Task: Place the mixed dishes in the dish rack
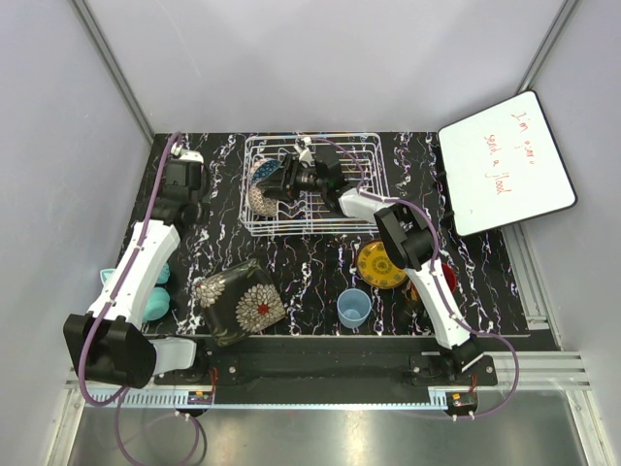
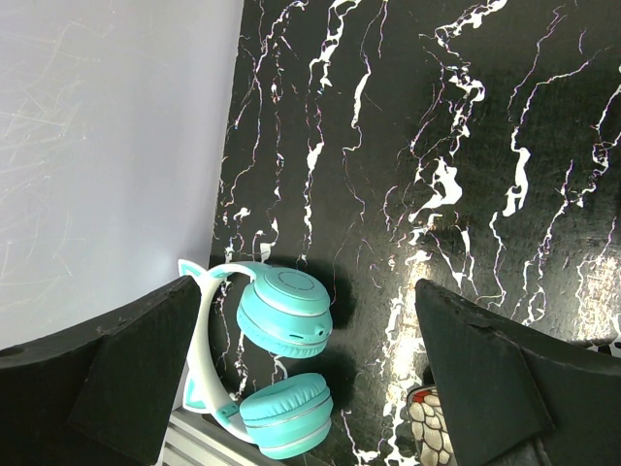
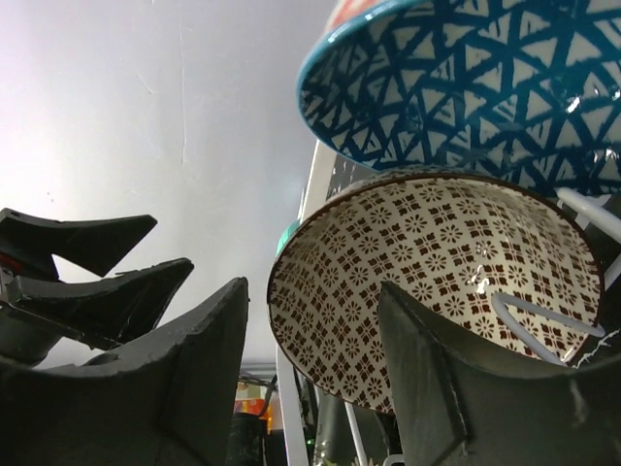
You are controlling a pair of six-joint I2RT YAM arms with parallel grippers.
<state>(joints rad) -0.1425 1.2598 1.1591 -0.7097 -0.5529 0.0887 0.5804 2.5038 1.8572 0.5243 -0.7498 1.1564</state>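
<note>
The dish rack (image 1: 354, 155) stands at the back middle. A blue patterned bowl (image 1: 263, 169) and a beige patterned bowl (image 1: 258, 200) stand on edge at its left end; both also show in the right wrist view, blue (image 3: 466, 78) above beige (image 3: 427, 262). My right gripper (image 1: 281, 184) is open inside the rack, its fingers either side of the beige bowl's rim (image 3: 310, 359). My left gripper (image 1: 182, 194) is open and empty above the table, left of the rack (image 2: 306, 369). The dark square floral plate (image 1: 238, 301), yellow plate (image 1: 374, 267) and light blue cup (image 1: 354, 308) lie on the table in front.
Teal headphones (image 2: 281, 359) lie at the table's left near edge, also seen in the top view (image 1: 155, 296). A white board with red writing (image 1: 505, 160) leans at the back right. A red-and-dark object (image 1: 448, 279) is partly hidden under the right arm.
</note>
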